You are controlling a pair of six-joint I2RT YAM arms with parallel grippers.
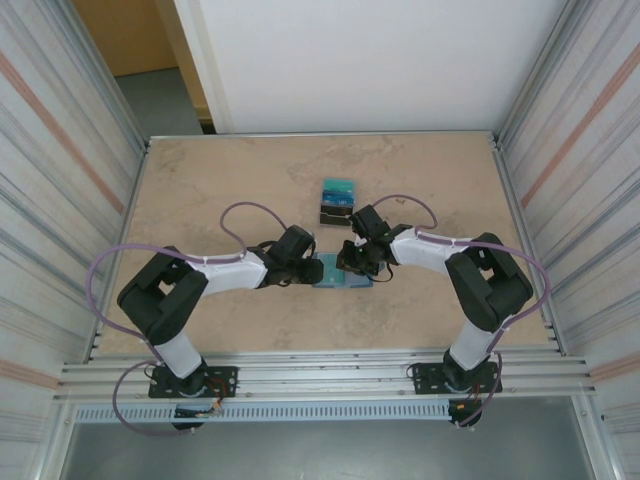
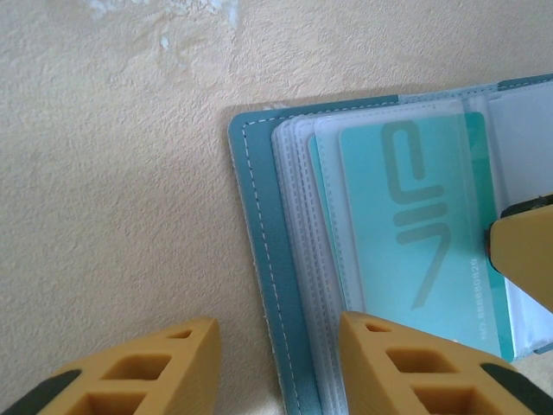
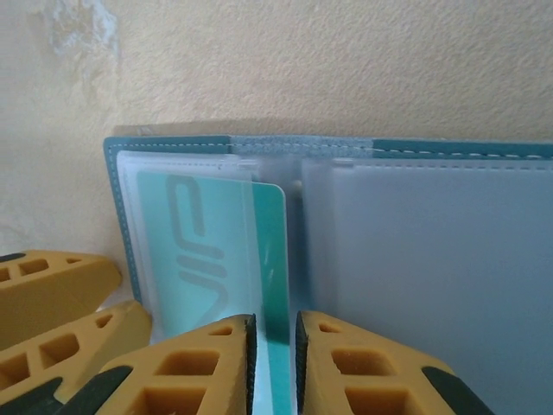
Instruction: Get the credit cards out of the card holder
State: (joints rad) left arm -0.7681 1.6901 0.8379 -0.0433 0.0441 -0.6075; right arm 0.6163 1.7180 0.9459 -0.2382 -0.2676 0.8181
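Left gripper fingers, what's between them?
In the left wrist view, the card holder's stitched edge and a strip of bare table lie between the fingers.

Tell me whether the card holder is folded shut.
No, the card holder lies open, a teal card in its sleeves.

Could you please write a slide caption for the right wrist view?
The right gripper straddles the exposed edge of a teal credit card in the open card holder.

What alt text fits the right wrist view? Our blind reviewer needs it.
The right gripper straddles a teal card sticking out of the open card holder on a beige table; the left gripper sits lower left.
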